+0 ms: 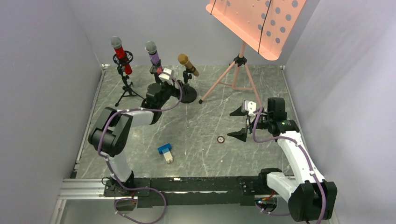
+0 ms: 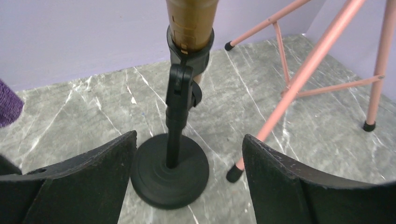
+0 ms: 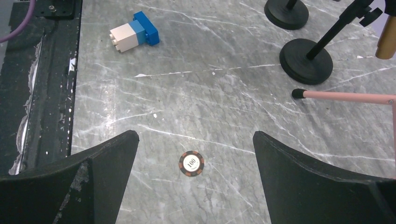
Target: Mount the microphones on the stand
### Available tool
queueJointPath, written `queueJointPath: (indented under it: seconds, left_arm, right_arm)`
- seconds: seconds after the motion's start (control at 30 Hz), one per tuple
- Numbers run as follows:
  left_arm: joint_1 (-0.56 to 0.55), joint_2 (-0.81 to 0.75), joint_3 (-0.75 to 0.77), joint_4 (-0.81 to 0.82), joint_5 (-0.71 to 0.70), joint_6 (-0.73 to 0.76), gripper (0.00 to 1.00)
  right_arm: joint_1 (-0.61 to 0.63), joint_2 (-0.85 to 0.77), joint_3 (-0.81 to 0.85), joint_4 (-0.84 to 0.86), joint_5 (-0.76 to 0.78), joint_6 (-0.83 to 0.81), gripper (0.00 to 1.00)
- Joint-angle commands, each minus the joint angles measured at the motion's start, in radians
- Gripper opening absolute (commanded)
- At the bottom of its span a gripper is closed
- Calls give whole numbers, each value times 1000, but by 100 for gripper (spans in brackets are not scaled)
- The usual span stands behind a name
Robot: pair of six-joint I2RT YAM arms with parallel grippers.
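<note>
Left gripper [image 2: 189, 140] jaws apart, empty, under gold microphone [image 2: 191, 23] top-centre; finger snag could topple stand [image 2: 170, 175]. Right gripper [image 3: 196, 135] spread wide, empty.

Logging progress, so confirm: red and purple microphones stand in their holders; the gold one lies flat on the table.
No. The gold microphone sits clipped in its round-based stand, as the left wrist view shows. The red microphone and purple microphone are mounted as stated.

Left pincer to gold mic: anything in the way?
Nothing visible. The left pincer stands open, facing the black stand whose clip holds the gold microphone, with only bare gap ahead. The purple microphone sits off to its left and the pink tripod leg off to its right; neither crosses the path.
</note>
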Motion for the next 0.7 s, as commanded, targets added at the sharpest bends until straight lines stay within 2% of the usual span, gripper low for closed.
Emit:
queueJointPath:
  seconds: [0.0, 0.23, 0.37, 0.53, 0.6, 0.67]
  left_arm:
    - [-3, -106, -97, -10, 38, -28, 88]
    - [-4, -235, -212, -59, 64, -5, 89]
    - [-24, -367, -280, -119, 61, 1, 90]
    - [-92, -690, -392, -246, 14, 38, 90]
    - [-50, -844, -427, -336, 33, -52, 93]
    - [45, -992, -410, -508, 107, -140, 96]
  right_arm:
    - [-5, -9, 42, -18, -36, -52, 100]
    - [-5, 2, 36, -8, -27, -47, 100]
    - [-11, 6, 40, -31, -17, -76, 100]
    - [-21, -1, 44, -103, -18, -172, 100]
    - [-41, -13, 50, -119, -35, -184, 100]
    - [-106, -25, 57, -111, -67, -147, 100]
